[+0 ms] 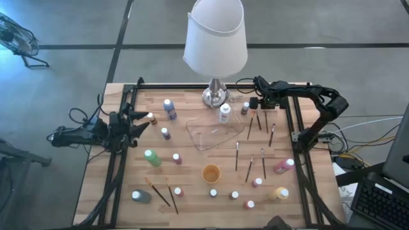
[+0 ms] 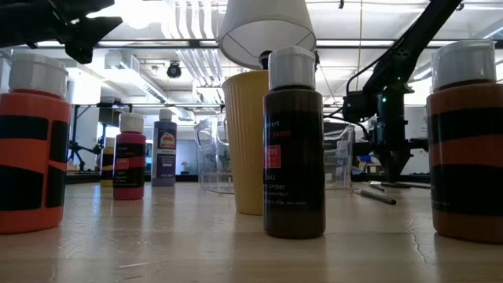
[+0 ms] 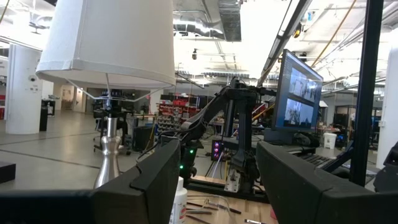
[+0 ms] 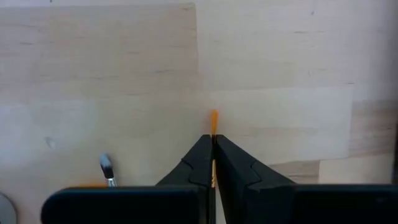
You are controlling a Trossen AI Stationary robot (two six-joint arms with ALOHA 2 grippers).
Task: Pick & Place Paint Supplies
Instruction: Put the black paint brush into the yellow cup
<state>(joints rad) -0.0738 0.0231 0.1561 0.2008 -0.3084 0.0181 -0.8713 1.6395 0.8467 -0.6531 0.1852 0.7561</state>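
Even, bright indoor light; glare strongest in the level views.

High view: wooden table (image 1: 192, 191) evenly lit, only faint short shadows beside the bottles; white lamp shade (image 1: 215, 37) reads bright, grey floor dimmer around it. Low view: ceiling lights blow out left of the shade, near bottles such as the brown bottle (image 2: 293, 145) stand backlit and dark-faced, far room soft. Left wrist view: ceiling glare washes out the upper middle, near dark fingers (image 3: 155, 180) blurred. Right wrist view: flat soft light on pale wood, closed fingertips (image 4: 233, 165) slightly out of focus.

Grey floor (image 1: 77, 25), white-shaded lamp (image 1: 215, 35), bright ceiling lights (image 2: 141, 12)
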